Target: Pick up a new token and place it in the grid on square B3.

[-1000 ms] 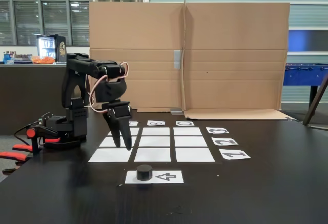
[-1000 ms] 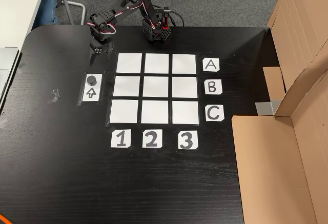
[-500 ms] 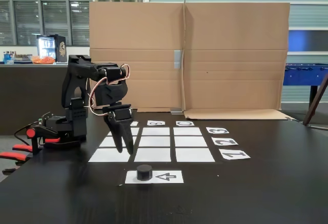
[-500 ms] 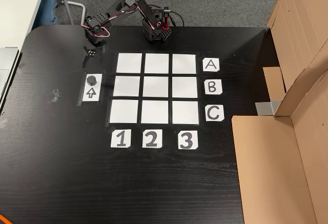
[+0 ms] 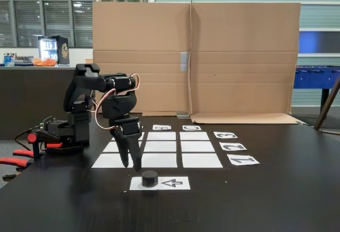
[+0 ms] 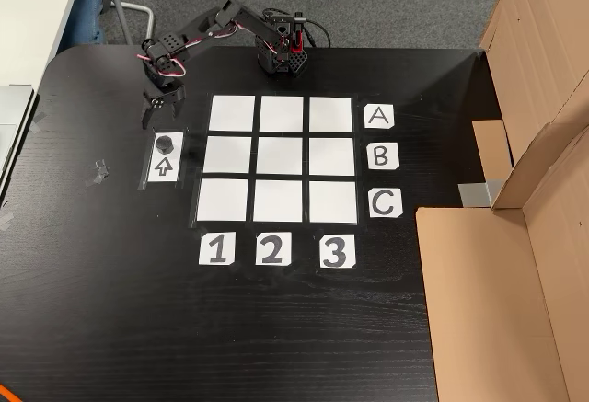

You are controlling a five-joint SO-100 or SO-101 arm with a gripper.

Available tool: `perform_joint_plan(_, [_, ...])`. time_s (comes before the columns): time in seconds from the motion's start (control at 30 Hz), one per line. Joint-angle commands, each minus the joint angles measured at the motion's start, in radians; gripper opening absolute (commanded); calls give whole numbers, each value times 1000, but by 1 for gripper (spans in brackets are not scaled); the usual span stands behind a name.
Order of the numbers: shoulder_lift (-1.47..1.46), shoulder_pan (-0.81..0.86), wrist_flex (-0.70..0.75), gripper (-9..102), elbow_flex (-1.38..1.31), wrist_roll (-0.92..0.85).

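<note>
The gripper (image 5: 130,165) hangs with fingers spread and empty, tips pointing down just short of the token (image 5: 149,178), which sits on the arrow sheet (image 5: 172,183) outside the grid (image 6: 276,159). Advance until the fingers straddle the token — then lower and close squarely across its sides.

Parted gripper (image 5: 131,164) just short of token (image 5: 149,178) on arrow sheet (image 5: 170,183).

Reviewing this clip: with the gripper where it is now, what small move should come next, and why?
Probably a short advance toward the token, then down over it. In the top-down fixed view the gripper sits open just short of the token, which rests untouched on the arrow sheet. In the low fixed view its fingertips hang just behind the token, not around it.
</note>
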Motion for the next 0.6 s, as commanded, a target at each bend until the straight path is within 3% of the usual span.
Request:
perform_joint_plan(0.0, [-3, 2, 18, 36, -94, -6])
perform_joint_plan(0.33, [-100, -40, 149, 37, -299, -9])
perform_joint_plan(0.57, [-138, -63, 158, 38, -301, -9])
